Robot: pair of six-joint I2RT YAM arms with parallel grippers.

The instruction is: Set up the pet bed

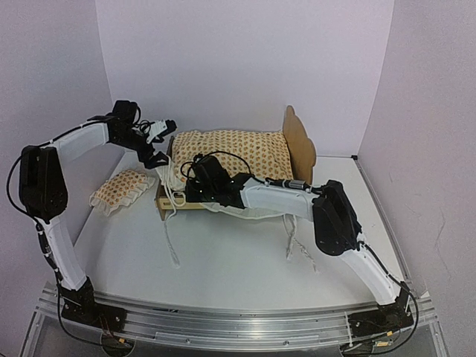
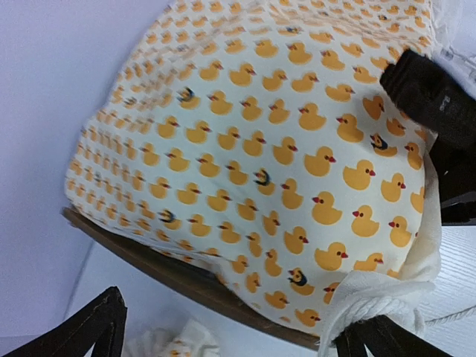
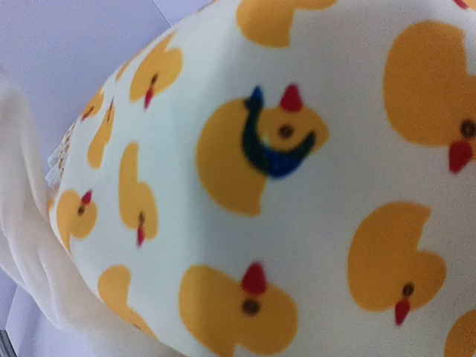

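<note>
The pet bed (image 1: 301,146) stands at the table's back, its scalloped headboard on the right and its low footboard (image 1: 163,202) on the left. A duck-print mattress cushion (image 1: 234,152) lies on it and fills the left wrist view (image 2: 253,141) above the wooden rail (image 2: 178,271). My left gripper (image 1: 162,143) hangs open just left of the cushion's foot end, fingers (image 2: 104,327) spread wide with white cloth still caught on one of them. My right gripper (image 1: 192,172) presses against the cushion's near foot corner. Its wrist view shows mostly duck fabric (image 3: 297,223), and its fingers are hidden.
A small ruffled duck-print pillow (image 1: 123,188) lies on the table left of the bed. White tie cords (image 1: 297,245) trail over the table at the foot end (image 1: 169,234) and near the right arm. Purple walls close in on three sides.
</note>
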